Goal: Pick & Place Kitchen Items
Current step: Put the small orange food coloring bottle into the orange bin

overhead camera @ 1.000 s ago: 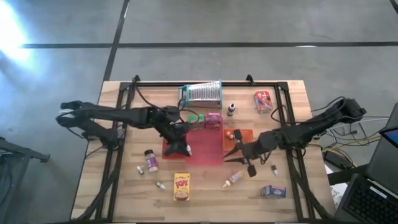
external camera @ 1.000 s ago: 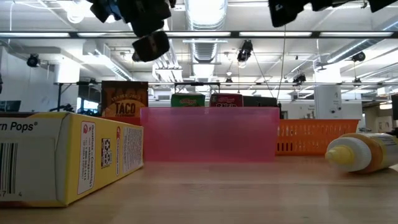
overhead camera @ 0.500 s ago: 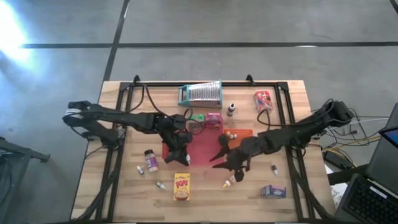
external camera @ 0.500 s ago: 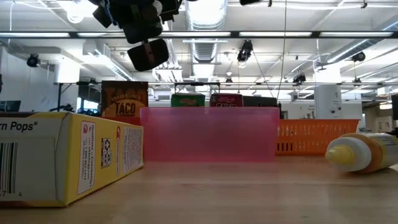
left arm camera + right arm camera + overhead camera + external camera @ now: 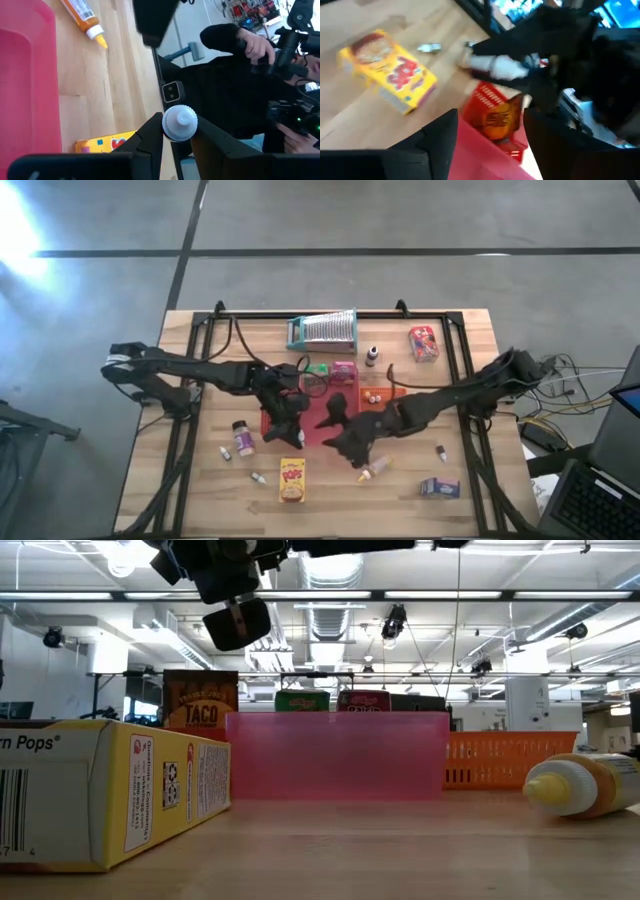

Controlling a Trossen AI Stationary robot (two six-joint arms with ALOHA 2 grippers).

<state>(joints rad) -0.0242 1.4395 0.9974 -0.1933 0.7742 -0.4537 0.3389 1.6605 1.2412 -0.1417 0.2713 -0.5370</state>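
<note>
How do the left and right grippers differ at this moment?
The left gripper is shut on a small white-capped bottle; the right gripper is open and holds nothing. The left gripper hangs near the red tray's left edge, the right gripper over its right half. Both are raised off the table.

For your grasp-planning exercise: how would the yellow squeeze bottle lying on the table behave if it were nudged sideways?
The yellow squeeze bottle lies on its side on the table, so it would probably roll rather than tip. Its rounded body looks like plastic, likely light and a bit slippery for fingertips.
</note>
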